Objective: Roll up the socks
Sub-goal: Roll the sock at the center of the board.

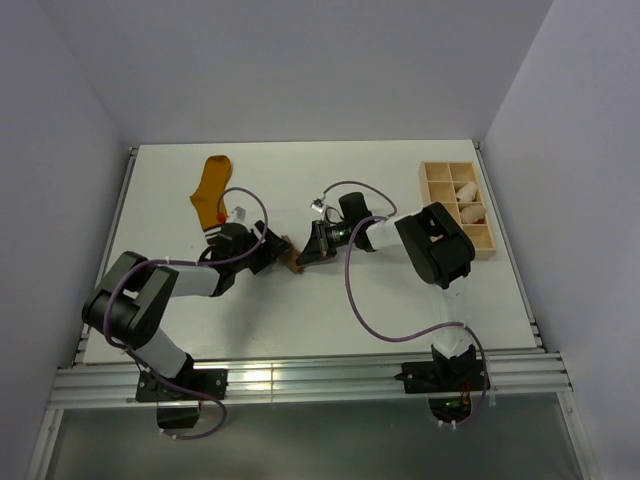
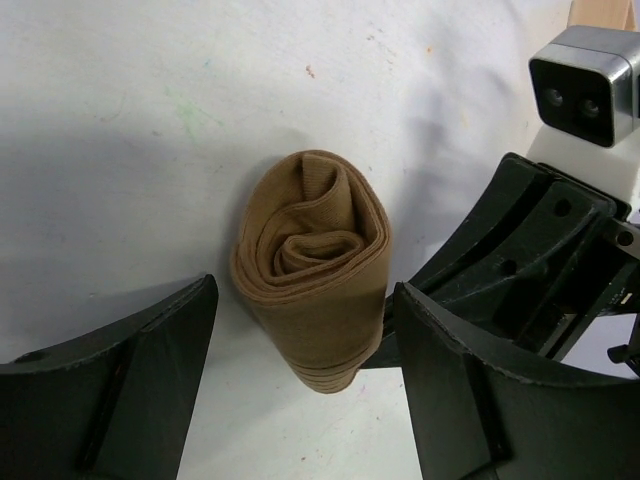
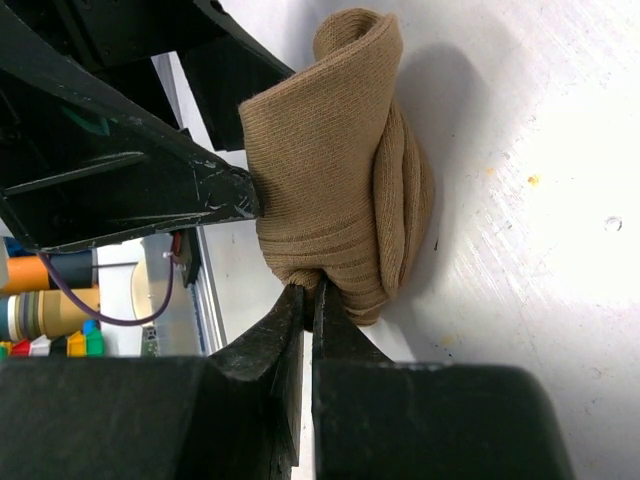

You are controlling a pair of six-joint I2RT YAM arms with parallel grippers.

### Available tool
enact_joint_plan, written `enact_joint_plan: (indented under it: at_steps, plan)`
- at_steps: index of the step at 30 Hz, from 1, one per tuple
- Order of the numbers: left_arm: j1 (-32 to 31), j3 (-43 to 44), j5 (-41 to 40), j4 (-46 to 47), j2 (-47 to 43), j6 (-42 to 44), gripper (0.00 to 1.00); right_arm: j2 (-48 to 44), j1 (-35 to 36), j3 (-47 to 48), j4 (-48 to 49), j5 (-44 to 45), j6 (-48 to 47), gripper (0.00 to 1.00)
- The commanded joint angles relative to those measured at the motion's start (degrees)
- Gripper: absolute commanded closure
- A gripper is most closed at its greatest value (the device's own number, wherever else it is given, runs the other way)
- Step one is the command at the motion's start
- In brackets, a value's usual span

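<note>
The tan sock [image 3: 330, 170], wound into a roll, lies on the table [image 1: 330, 320] at mid-frame in the top view. The left pincer [image 2: 305, 290] stands open astride it, while the right pincer [image 3: 308, 295] is closed, pinching the roll's edge. The orange sock [image 1: 213, 190] lies flat at upper left.

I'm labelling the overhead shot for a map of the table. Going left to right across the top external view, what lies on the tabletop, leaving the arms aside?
Mustard-orange sock → rolled tan sock → wooden divided box.
</note>
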Motion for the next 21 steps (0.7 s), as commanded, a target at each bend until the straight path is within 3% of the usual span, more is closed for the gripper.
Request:
enact_joint_plan:
  at_steps: [1, 7, 13, 16, 21]
  plan:
    - [0.14, 0.86, -1.44, 0.58, 1.29, 1.29, 0.23, 3.33, 0.42, -0.17, -8.99, 3.11, -3.80, 1.00]
    - [0.22, 0.86, -2.06, 1.02, 1.73, 1.20, 0.23, 4.03, 0.42, 1.06, -11.88, 2.32, -5.12, 1.00]
    - [0.31, 1.12, -0.83, 1.90, 3.22, 0.85, 0.31, 4.65, 0.42, 2.21, -13.82, 2.14, -6.26, 1.00]
    - [0.22, 0.60, -0.39, 2.43, 3.49, 0.50, 0.38, 4.65, 0.42, 2.64, -14.35, 2.23, -6.17, 1.00]
    - [0.22, 0.16, -0.65, 1.99, 3.05, 0.76, 0.62, 5.09, 0.42, 3.61, -15.67, 3.02, -6.79, 1.00]
